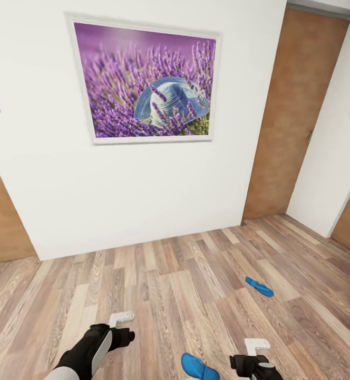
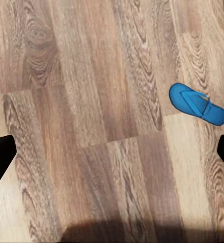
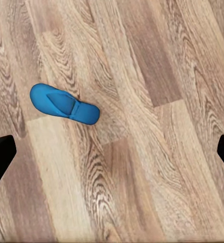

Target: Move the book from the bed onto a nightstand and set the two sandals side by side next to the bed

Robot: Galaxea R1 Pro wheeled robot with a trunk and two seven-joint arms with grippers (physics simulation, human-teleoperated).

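Sandals: near one [image 1: 199, 367] betw. both claws, far one [image 1: 259, 286] well apart. We see left claw [image 1: 123, 318] & right claw [image 1: 256, 345] spread, empty. Risk: thin sole on floor [image 1: 169, 285] may slip the pinch.

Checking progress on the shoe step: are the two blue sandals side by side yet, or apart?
Apart. One sandal lies between the grippers, the other sandal farther off on the wood floor.
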